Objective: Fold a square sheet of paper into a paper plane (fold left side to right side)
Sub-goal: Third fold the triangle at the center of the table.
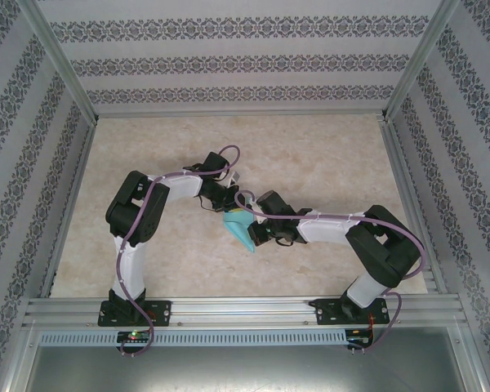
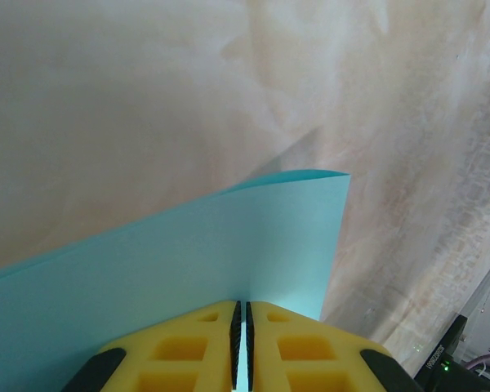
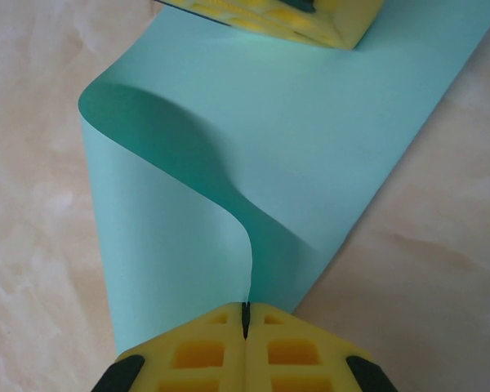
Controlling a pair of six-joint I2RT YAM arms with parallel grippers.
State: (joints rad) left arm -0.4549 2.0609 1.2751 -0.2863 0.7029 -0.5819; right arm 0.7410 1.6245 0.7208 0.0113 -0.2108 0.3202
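From where I stood, the grey floral-patterned walls [image 1: 245, 65] and a silver aluminium rail [image 1: 245, 314] along the bottom of the overhead view boxed in the beige, marbled table [image 1: 310, 147]. Two white-and-black robot arms rose from that rail. The left arm [image 1: 135, 212] bent up from the lower left and across to the centre. The right arm [image 1: 384, 249] came in from the lower right, and their ends met just below the middle of the frame.

Between them lay the thin, matte turquoise-blue sheet of paper [image 1: 241, 230], bowed rather than flat. In the right wrist view the sheet [image 3: 327, 139] ran from bottom centre to the top edge, its left part curling over in a soft, shadowed hump. In the left wrist view it [image 2: 188, 261] spread across the lower left, one corner raised at centre right with a shadow on the table behind it.

The left gripper [image 2: 242, 318], with yellow fingers and black edges, was slightly open over the face of the sheet. The right gripper [image 3: 246, 318] was clamped on one edge, the paper running straight into the seam between its jaws.
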